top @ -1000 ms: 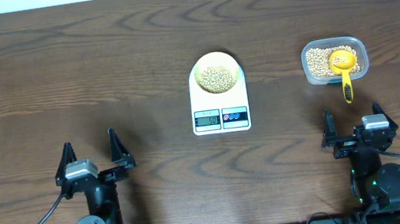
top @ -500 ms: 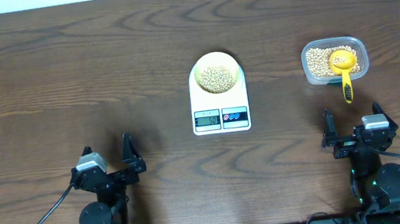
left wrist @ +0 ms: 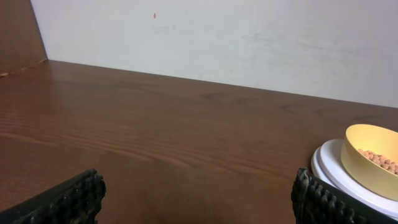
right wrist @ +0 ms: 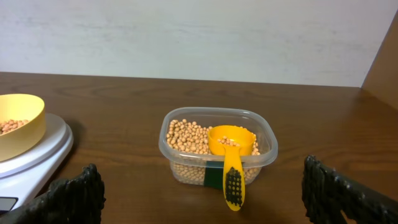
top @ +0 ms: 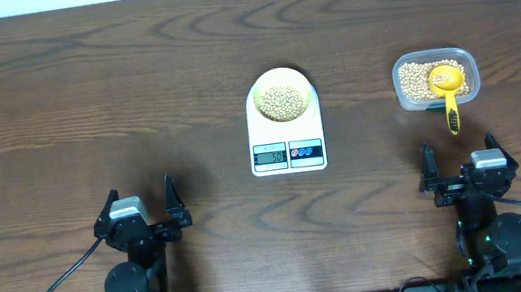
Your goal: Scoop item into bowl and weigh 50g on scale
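Observation:
The pale yellow bowl [top: 283,99] holds tan beans [top: 282,101] and sits on the white scale [top: 286,141] at mid table; its display is lit. The bowl also shows in the left wrist view [left wrist: 372,158] and the right wrist view [right wrist: 18,124]. A clear tub [top: 436,79] of beans stands to the right, with a bright yellow scoop [top: 448,91] resting in it, handle over the near rim [right wrist: 231,163]. My left gripper [top: 140,210] is open and empty near the front left. My right gripper [top: 461,168] is open and empty in front of the tub.
The brown wooden table [top: 84,109] ends at a white wall at the back. A raised wooden edge stands at the far left [left wrist: 18,37]. Cables run from both grippers.
My left gripper has drawn back toward the front and turned to face straight ahead. The right arm, bowl, scale, tub and scoop have not moved.

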Action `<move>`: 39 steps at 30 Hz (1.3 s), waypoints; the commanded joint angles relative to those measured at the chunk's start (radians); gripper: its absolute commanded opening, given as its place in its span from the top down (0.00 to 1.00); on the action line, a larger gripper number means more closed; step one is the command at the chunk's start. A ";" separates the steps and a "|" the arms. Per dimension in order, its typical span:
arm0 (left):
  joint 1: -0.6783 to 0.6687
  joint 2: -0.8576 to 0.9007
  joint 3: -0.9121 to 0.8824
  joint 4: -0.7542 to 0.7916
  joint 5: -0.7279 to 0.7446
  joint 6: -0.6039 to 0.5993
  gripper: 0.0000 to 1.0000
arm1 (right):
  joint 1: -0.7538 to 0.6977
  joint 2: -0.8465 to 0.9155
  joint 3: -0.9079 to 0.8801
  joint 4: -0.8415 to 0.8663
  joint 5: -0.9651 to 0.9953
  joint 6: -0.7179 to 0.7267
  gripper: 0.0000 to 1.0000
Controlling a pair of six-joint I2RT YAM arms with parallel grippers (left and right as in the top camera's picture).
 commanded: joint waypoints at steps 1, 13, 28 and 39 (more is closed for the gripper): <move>-0.002 -0.009 -0.009 -0.048 -0.011 -0.068 0.02 | 0.005 -0.006 -0.003 -0.003 -0.002 -0.008 0.01; -0.002 -0.009 -0.009 -0.051 -0.032 0.007 0.02 | 0.005 -0.006 -0.003 -0.003 -0.002 -0.008 0.01; -0.002 -0.008 -0.009 -0.052 -0.031 0.105 0.02 | 0.005 -0.006 -0.003 -0.003 -0.002 -0.008 0.01; -0.002 -0.008 -0.009 -0.052 -0.031 0.106 0.02 | 0.005 -0.006 -0.003 -0.003 -0.002 -0.008 0.01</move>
